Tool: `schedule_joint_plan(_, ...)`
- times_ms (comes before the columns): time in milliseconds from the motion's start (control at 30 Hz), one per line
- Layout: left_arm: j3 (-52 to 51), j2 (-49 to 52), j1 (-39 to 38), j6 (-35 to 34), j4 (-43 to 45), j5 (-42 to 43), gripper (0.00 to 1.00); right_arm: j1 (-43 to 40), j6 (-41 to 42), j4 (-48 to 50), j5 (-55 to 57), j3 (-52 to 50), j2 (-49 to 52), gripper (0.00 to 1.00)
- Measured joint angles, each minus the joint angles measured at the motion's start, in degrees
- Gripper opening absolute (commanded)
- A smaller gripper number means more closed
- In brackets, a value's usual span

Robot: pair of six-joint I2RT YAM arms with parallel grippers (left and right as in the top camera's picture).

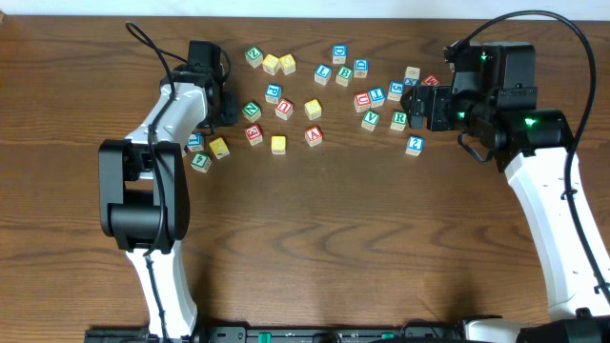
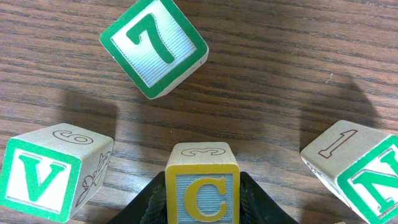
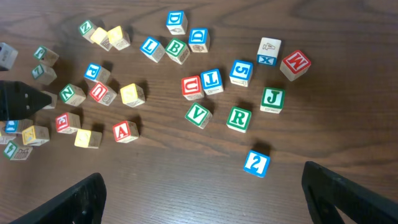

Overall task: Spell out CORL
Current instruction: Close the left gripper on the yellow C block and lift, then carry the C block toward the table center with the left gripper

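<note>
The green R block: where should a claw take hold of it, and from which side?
Probably from straight above, pinching two opposite side faces of the green R block. It lies flat with the R facing up, so its sides stand upright. The green V block and green J block flank it, so the other two faces look freest.

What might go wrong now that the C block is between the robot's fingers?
1. The left gripper looks pinched on the C block, but only the block's lower sides seem held, so it might slip or tip when lifted.
2. The V block and the N block sit close on either side; a sideways move could bump them.
3. The 7 block lies just ahead and could get knocked.
</note>
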Motion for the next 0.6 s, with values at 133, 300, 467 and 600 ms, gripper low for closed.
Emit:
schedule_joint_plan(133,0.0,0.0,0.0,0.0,0.0,0.0,0.33,0.0,0.0,0.0,0.0,0.0,0.0,0.96)
schedule_joint_plan(300,0.0,-0.9,0.0,0.0,0.0,0.0,0.33,0.0,0.0,0.0,0.0,0.0,0.0,0.95)
schedule_joint_plan(467,0.0,-4.8,0.0,0.0,-0.2,0.0,0.33,0.0,0.0,0.0,0.0,0.0,0.0,0.96)
schedule_joint_plan(600,0.0,-8.5,0.0,0.0,-1.4,0.0,0.33,0.0,0.0,0.0,0.0,0.0,0.0,0.96)
